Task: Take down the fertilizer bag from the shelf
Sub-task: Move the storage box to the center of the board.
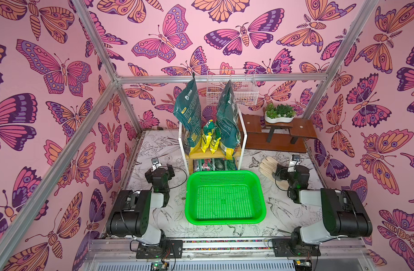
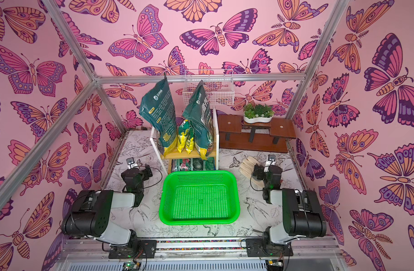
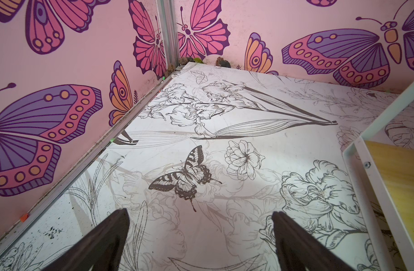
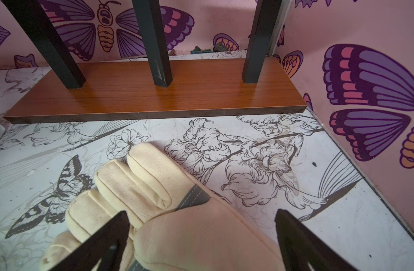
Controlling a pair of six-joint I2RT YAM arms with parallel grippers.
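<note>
Both grippers spread wide, nothing held.
The left gripper (image 3: 200, 223) is opened fully over bare table (image 3: 271, 112); the right gripper (image 4: 201, 213) is opened fully over a cream glove (image 4: 154, 187), which is not gripped. The fertilizer bags (image 1: 189, 112) are stood on the shelf (image 1: 244, 140), ahead of and between both sets of jaws, behind the green basket (image 1: 224, 174).

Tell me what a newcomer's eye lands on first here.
Pink butterfly wallpaper covers the walls in both top views. At the centre of the table sits an empty bright green basket. Right behind it, two tall dark green bags stand on the top board of the white-framed shelf, small yellow packets between them.
</note>
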